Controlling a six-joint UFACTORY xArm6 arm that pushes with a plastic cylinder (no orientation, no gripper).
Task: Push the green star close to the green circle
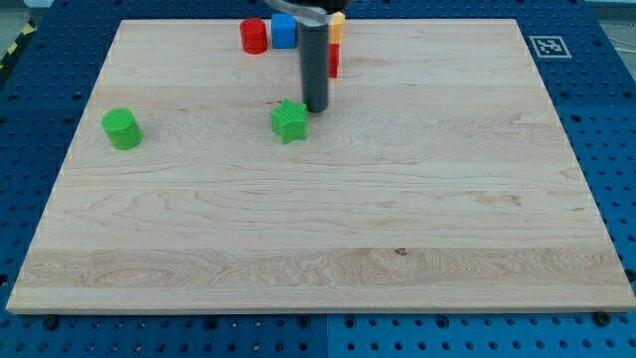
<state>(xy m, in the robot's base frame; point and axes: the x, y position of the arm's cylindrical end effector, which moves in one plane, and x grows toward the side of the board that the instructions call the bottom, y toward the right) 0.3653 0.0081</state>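
The green star lies on the wooden board, a little above and left of its centre. The green circle stands near the board's left edge, well apart from the star. My tip is just to the upper right of the star, touching or nearly touching it. The dark rod rises from there to the view's top.
At the board's top edge sits a cluster: a red cylinder, a blue cube, a red block and a yellow block, the last two partly hidden behind the rod. A fiducial tag sits at the upper right.
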